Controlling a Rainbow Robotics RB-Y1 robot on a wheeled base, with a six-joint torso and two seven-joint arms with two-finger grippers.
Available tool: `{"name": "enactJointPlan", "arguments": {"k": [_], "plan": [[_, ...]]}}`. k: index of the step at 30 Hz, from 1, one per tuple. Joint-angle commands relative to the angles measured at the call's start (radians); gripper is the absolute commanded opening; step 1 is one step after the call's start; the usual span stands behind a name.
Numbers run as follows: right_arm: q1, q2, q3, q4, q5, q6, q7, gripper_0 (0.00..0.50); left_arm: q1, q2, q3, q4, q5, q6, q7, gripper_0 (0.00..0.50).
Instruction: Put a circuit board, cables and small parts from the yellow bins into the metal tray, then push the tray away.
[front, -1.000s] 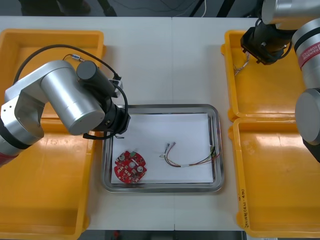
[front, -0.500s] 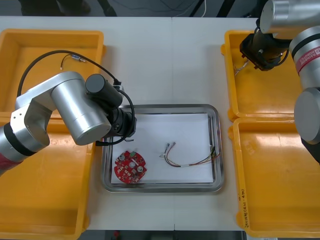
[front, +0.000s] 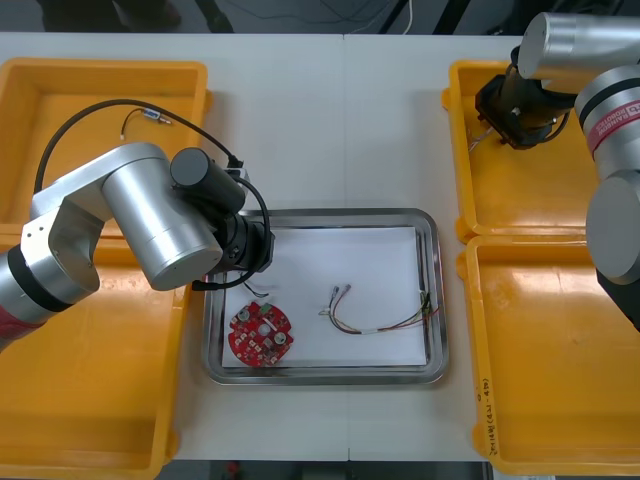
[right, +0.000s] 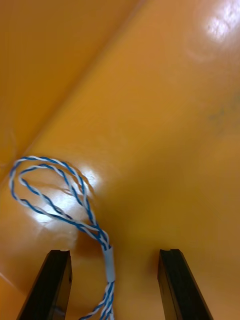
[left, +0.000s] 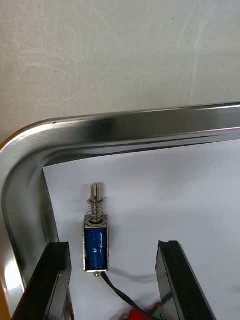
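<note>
My left gripper (left: 114, 244) is open low over the left end of the metal tray (front: 330, 214). A small metal part (left: 96, 241) with a blue body and a spring pin lies loose on the white inside between its fingers, trailing a thin black wire. In the front view the left gripper (front: 252, 250) is hidden under its wrist. A round red circuit board (front: 262, 336) and a red and yellow cable (front: 380, 318) lie in the tray. My right gripper (front: 503, 110) is open in the far right yellow bin (front: 530, 200); a twisted blue and white cable (right: 60, 200) runs between its fingers (right: 56, 280).
Two yellow bins stand at the left (front: 90, 400), one behind the other (front: 100, 75). A second right bin (front: 560, 350) sits nearer me. Bare table lies beyond the tray's far rim.
My left gripper has moved right over the tray's left end and opened, leaving the small metal part on the white inside. The right gripper has shifted slightly within the far right bin.
</note>
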Motion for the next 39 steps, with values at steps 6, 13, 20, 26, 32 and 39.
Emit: {"name": "enactJointPlan", "arguments": {"k": [6, 13, 20, 26, 32, 39], "plan": [[-0.057, 0.023, -0.021, 0.017, 0.021, -0.009, -0.041, 0.500, -0.042, -0.020, 0.029, -0.080, 0.011, 0.049, 0.012, 0.500], [-0.045, 0.026, -0.021, 0.021, 0.021, 0.004, -0.041, 0.500, -0.070, -0.020, 0.145, -0.154, 0.098, 0.211, -0.004, 0.500], [-0.022, 0.029, -0.015, 0.021, 0.026, 0.014, -0.041, 0.415, -0.113, -0.020, 0.289, -0.172, 0.196, 0.346, -0.054, 0.500], [-0.012, 0.027, -0.009, 0.021, 0.027, 0.014, -0.041, 0.000, -0.134, -0.003, 0.438, -0.134, 0.288, 0.445, -0.169, 0.500], [-0.012, 0.027, -0.009, 0.021, 0.027, 0.016, -0.038, 0.000, -0.151, 0.014, 0.534, -0.048, 0.311, 0.495, -0.301, 0.500], [-0.012, 0.020, -0.003, -0.035, 0.043, 0.109, -0.023, 0.000, -0.176, 0.028, 0.615, 0.075, 0.279, 0.494, -0.444, 0.500]]}}
